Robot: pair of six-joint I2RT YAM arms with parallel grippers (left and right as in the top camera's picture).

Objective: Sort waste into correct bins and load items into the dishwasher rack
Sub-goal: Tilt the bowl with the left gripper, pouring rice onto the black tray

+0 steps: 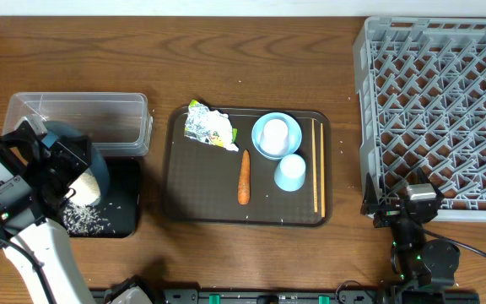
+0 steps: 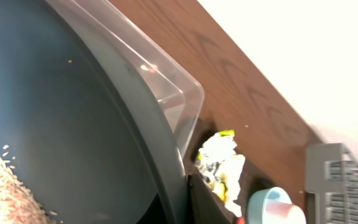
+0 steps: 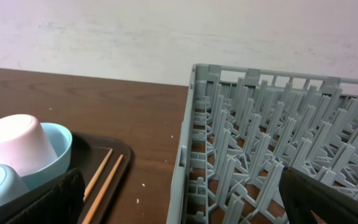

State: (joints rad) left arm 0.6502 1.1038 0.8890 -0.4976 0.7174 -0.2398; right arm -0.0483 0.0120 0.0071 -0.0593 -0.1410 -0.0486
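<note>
My left gripper (image 1: 57, 173) is shut on the rim of the large dark blue bowl (image 1: 91, 160) and holds it tilted over the black tray (image 1: 123, 190). Rice (image 1: 83, 218) lies in the bowl and on the tray. In the left wrist view the bowl (image 2: 73, 124) fills the left half of the frame, with rice (image 2: 2, 186) low down. The clear tub (image 1: 83, 118) stands behind. The foil wrapper (image 1: 207, 127), carrot (image 1: 244, 177), small light blue bowl (image 1: 260, 143) holding the whitish cup (image 1: 277, 133), light blue cup (image 1: 290, 173) and chopsticks (image 1: 316, 165) lie on the brown tray. My right gripper (image 1: 403, 207) is open and empty by the dishwasher rack (image 1: 437, 110).
The brown serving tray (image 1: 184, 203) sits mid-table between the bins and the rack. In the right wrist view the rack's near left wall (image 3: 185, 155) stands between my open fingers, with the chopsticks (image 3: 104, 177) to the left. A few rice grains lie on the wood.
</note>
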